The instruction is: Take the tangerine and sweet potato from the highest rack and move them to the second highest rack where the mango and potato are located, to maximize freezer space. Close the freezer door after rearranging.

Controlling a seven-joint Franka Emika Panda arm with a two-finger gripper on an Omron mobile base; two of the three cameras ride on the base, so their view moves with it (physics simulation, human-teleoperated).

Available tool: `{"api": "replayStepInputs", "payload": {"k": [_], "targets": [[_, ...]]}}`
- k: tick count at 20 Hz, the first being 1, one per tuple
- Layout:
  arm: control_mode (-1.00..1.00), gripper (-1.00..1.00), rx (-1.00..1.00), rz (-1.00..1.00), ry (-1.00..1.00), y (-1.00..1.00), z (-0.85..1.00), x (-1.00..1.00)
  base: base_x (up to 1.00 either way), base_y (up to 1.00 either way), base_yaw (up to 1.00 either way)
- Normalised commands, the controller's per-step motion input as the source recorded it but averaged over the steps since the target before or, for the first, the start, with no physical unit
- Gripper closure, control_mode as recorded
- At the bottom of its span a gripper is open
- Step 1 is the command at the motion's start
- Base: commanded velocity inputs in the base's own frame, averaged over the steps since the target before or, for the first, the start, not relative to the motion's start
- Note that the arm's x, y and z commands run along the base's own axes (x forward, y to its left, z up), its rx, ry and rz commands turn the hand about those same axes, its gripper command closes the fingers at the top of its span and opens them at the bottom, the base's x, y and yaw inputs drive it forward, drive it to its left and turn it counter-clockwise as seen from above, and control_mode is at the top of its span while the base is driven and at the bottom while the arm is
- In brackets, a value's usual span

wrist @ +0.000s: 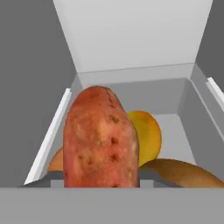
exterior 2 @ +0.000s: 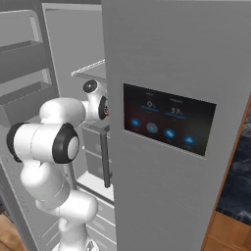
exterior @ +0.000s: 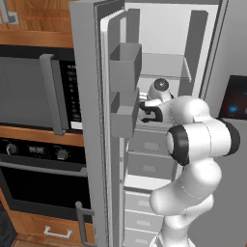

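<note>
A reddish-brown sweet potato [wrist: 100, 140] stands upright right in front of the hand camera, and my gripper [wrist: 100, 177] is shut on its lower end. Behind it on the second highest rack [wrist: 175, 124] lie the yellow-orange mango [wrist: 148, 135] and, at the lower right, the brown potato [wrist: 183, 173]. An orange curve [wrist: 56, 162] peeks out at the sweet potato's lower left; it may be the tangerine. In the left base view my gripper [exterior: 144, 112] reaches into the open freezer [exterior: 164, 53], just below the highest rack [exterior: 164, 76]. The freezer door [exterior: 87, 120] stands wide open.
Two grey bins [exterior: 124, 65] stick out of the open door close to my hand. Grey drawers [exterior: 149, 166] sit below the racks. A built-in oven [exterior: 38, 91] is at the left. The door with the blue-lit panel [exterior 2: 166, 122] and its bar handle [exterior 2: 106, 157] stand to the right.
</note>
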Motion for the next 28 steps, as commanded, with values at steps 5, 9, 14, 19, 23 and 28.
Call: {"api": "replayStepInputs", "payload": {"k": [5, 9, 14, 19, 23, 28], "targets": [[-1.00, -1.00, -0.01, 0.07, 0.04, -0.03, -0.59, 0.12, 0.00, 0.00, 0.00], [-1.00, -1.00, -0.01, 0.05, 0.08, 0.00, -0.66, 0.09, 0.00, 0.00, 0.00], [-1.00, -1.00, 0.00, 0.04, 0.00, 0.00, -0.42, -0.02, 0.00, 0.00, 0.00], [-1.00, -1.00, 0.00, 0.00, -0.09, 0.00, -0.06, -0.33, 0.00, 0.00, 0.00], [-1.00, -1.00, 0.00, 0.00, -0.03, 0.00, 0.09, -0.70, 0.00, 0.00, 0.00], [-1.00, -1.00, 0.05, 0.00, -0.03, 0.00, 0.39, -0.79, 0.00, 0.00, 0.00]]}}
